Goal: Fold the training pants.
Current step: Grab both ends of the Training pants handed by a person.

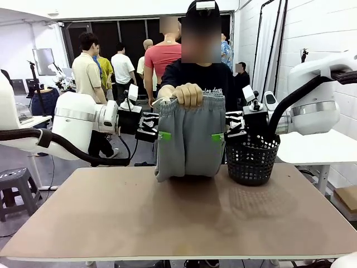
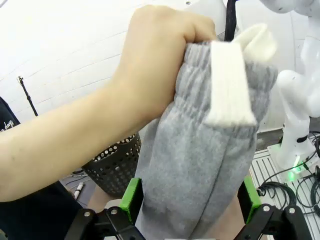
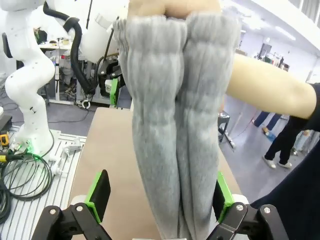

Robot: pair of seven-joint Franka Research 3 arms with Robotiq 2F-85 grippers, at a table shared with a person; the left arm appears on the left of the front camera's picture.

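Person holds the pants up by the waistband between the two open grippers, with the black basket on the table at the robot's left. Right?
No: the front view shows the basket at the robot's right, by the right gripper. The rest holds: a hand holds the pants up by the waistband, between that gripper and the left gripper, both open.

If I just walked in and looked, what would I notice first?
A person's hand holds the light grey training pants up by their bunched waistband at the far side of the table. The open left gripper and open right gripper flank them, each with its green-padded fingers either side of the hanging cloth. A black mesh basket stands just right of the pants.
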